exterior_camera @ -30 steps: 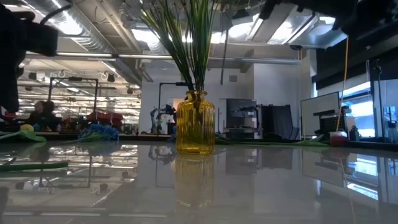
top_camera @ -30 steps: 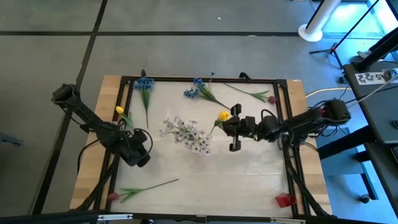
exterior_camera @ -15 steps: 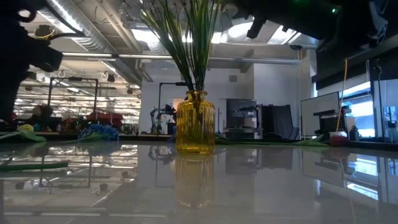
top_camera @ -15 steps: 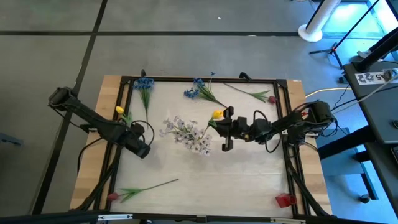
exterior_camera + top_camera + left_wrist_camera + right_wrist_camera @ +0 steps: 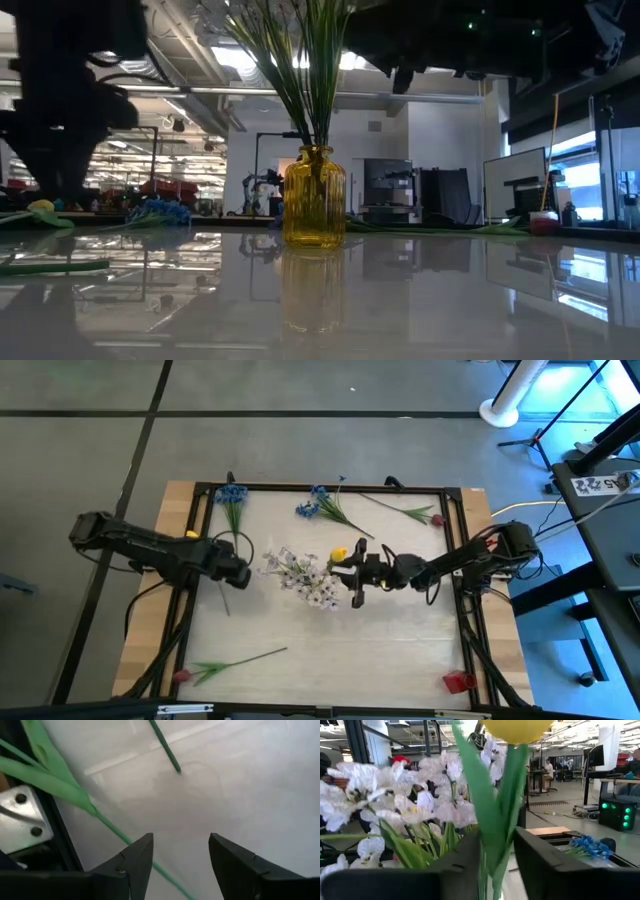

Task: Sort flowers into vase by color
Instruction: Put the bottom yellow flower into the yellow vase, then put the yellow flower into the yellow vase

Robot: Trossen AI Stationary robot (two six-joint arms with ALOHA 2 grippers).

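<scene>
A yellow glass vase [image 5: 315, 196] stands mid-table with white-lavender flowers [image 5: 300, 575] in it. My right gripper [image 5: 354, 573] is just right of the vase, opening around a yellow flower [image 5: 340, 554]. My left gripper [image 5: 238, 572] is open, left of the vase, above the table. In the left wrist view it [image 5: 180, 840] hovers over the green stem [image 5: 115, 832] of a second yellow flower [image 5: 192, 538], which lies flat by the left frame. Two blue flowers [image 5: 232, 495] [image 5: 312, 506] and two red-pink ones [image 5: 435, 518] [image 5: 182, 675] lie flat on the table. My right gripper has the yellow flower's stem [image 5: 496, 862] between its two fingers, a little below the head [image 5: 517, 727]. The fingers come level from the table's right, across the stem. The flower is lifted clear, with its head up beside the white blooms [image 5: 420, 800].
A black frame [image 5: 205, 520] edges the white table top. A small red object [image 5: 458, 682] sits at the near right corner. The cut end of a blue flower's stem [image 5: 176, 767] lies ahead of my left gripper. Open table lies near the vase's near side.
My right gripper has moved toward the table's left, carrying the yellow flower up to the vase. My left arm has swung toward the far edge and right, bringing its gripper from the near-left area to the spot beside the yellow flower's stem.
</scene>
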